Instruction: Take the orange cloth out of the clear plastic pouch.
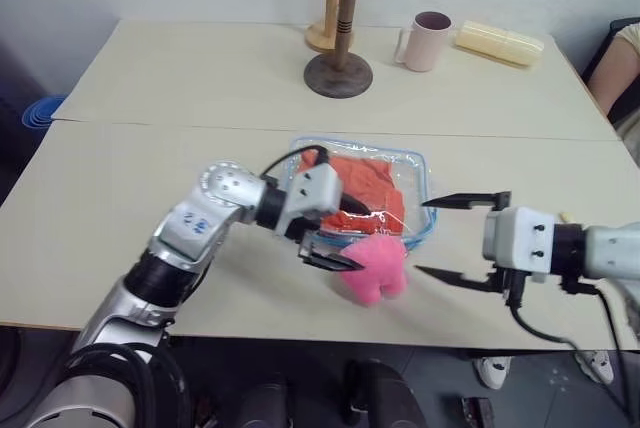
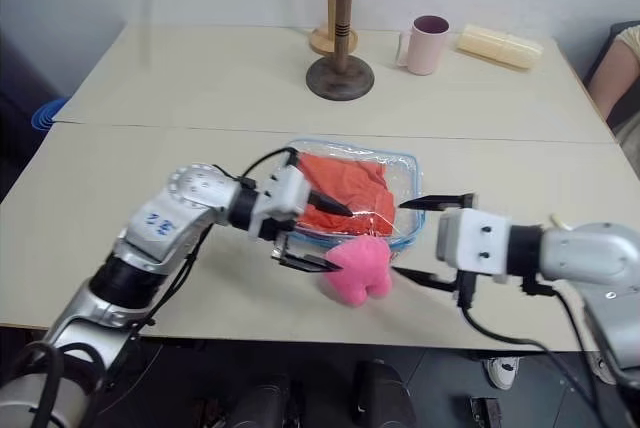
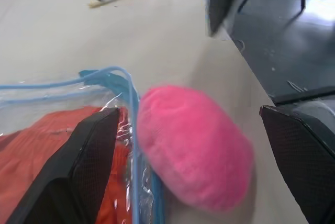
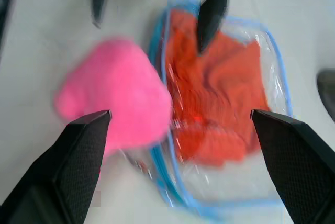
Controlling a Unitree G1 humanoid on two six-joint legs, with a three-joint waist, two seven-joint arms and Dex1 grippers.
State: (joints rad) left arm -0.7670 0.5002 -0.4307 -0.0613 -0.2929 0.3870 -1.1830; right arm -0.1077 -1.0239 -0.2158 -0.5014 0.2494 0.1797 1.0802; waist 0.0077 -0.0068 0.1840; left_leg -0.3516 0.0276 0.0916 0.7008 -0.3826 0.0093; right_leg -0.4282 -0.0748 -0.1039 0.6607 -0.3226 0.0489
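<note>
Inside clear plastic pouch (image 1: pixel 418 170): orange cloth (image 1: pixel 365 184); both end effectors spread.

Orange cloth (image 1: pixel 365 183) inside clear plastic pouch (image 1: pixel 415 170), open-fingered left hand (image 1: pixel 338 236) over its near edge

Even, soft indoor light; pale beige tabletop (image 1: pixel 150 78) evenly lit, faint shadows; right wrist view motion-blurred; fluffy pink plush toy (image 3: pixel 196 148) soft-focus; glare on clear blue-trimmed plastic pouch (image 4: pixel 272 103).
</note>
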